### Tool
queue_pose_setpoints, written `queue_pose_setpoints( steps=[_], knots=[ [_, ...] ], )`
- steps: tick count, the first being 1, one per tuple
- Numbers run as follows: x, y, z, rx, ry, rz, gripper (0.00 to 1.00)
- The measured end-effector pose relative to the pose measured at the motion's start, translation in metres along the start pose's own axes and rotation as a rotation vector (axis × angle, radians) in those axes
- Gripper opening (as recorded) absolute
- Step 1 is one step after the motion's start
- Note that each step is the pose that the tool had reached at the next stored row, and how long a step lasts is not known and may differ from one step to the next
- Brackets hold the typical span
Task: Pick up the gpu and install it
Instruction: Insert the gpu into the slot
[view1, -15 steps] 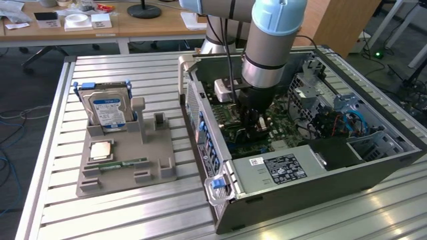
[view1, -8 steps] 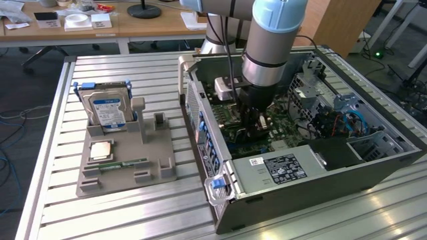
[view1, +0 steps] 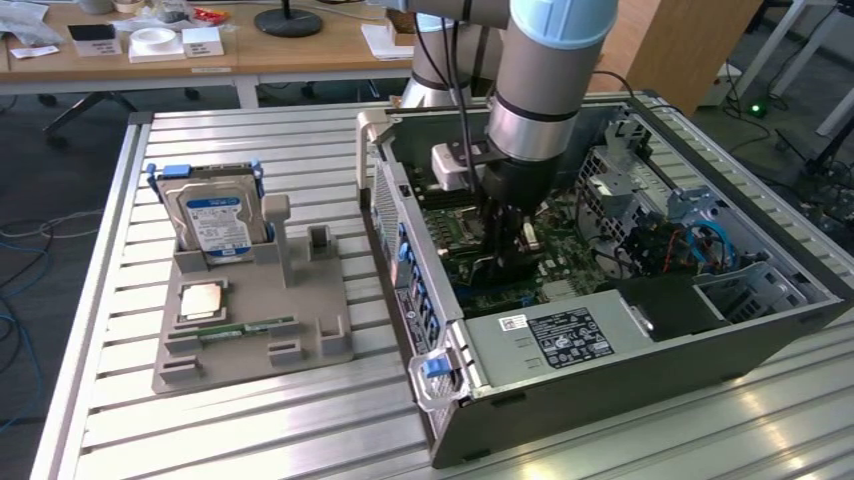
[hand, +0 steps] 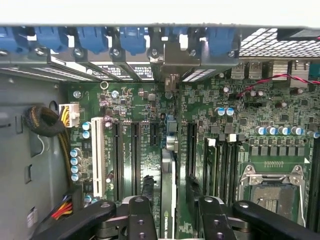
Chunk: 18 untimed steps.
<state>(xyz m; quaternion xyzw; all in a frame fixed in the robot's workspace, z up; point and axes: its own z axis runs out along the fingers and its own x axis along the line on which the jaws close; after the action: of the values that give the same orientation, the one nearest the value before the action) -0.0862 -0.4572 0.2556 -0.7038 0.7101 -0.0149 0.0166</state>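
Observation:
My gripper (view1: 509, 262) is lowered deep inside the open PC case (view1: 747, 330), just over the motherboard (hand: 145, 145). The gpu (hand: 168, 190) shows edge-on as a thin strip between my two fingers (hand: 139, 216), standing upright over the board among the long black expansion slots (hand: 135, 150). Its metal bracket end (hand: 172, 67) reaches the case's rear slot openings under the blue clips (hand: 132, 40). From the exterior view the card is a dark shape (view1: 513, 232) below the wrist. The jaws are open around the gpu.
A grey fixture (view1: 254, 330) on the slatted table, at the exterior view's left, holds a silver hard drive with a blue label (view1: 218, 222), a CPU (view1: 203, 300) and a green RAM stick (view1: 247, 330). The power supply (view1: 561, 335), cables (hand: 42, 120) and the empty CPU socket (hand: 272, 187) crowd the case.

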Motion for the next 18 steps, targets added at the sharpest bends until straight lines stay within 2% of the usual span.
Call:
queue_pose_setpoints(
  steps=[18],
  knots=[
    [0.0, -0.0017, -0.031, -0.0041, 0.0001, 0.0, 0.39]
  ],
)
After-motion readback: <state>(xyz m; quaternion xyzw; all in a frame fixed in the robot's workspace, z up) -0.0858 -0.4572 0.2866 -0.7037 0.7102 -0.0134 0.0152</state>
